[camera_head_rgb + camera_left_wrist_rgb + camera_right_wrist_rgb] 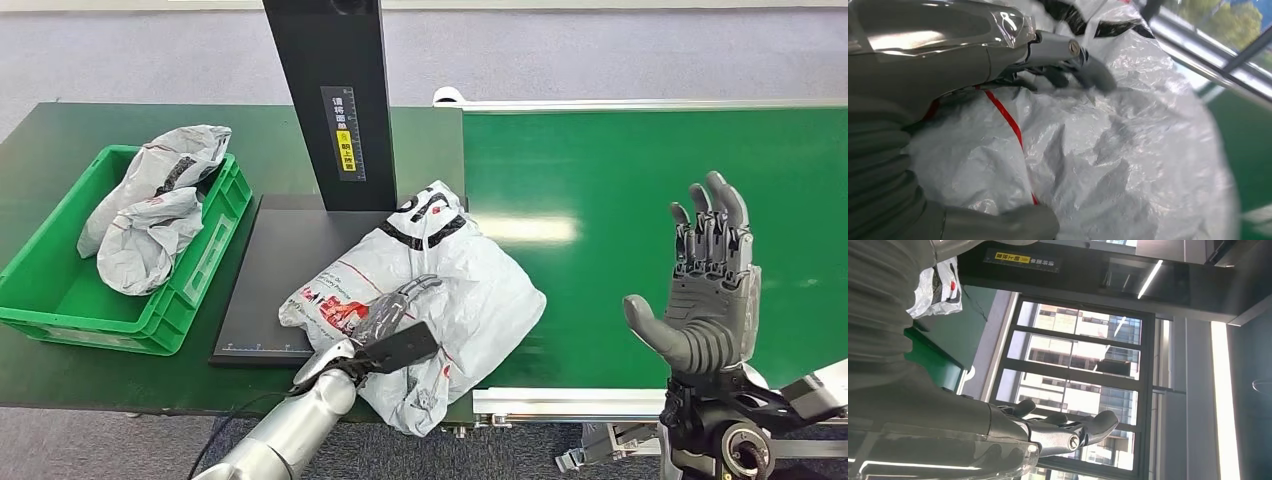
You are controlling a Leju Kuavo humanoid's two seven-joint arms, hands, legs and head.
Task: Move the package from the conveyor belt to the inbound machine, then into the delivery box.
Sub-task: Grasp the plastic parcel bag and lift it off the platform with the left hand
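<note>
We saw the long green conveyor belt (650,230) running across the right of the head view, its near edge framed in silver metal. Next to it on the dark green table (60,135) stood the black inbound machine (285,270), a flat dark platform with a tall upright post carrying a yellow label. At the far left sat the green plastic delivery box (65,305), with two crumpled white bags (150,205) inside. The white crinkled plastic package with black and red print (440,290) lay partly on the machine's platform and partly over the belt's end (its near corner overhung the table edge). Our left hand (395,310) rested on top of the package, fingers (1088,70) pressed into the plastic. Our right hand (705,290) was raised above the belt, fingers spread, holding nothing.
</note>
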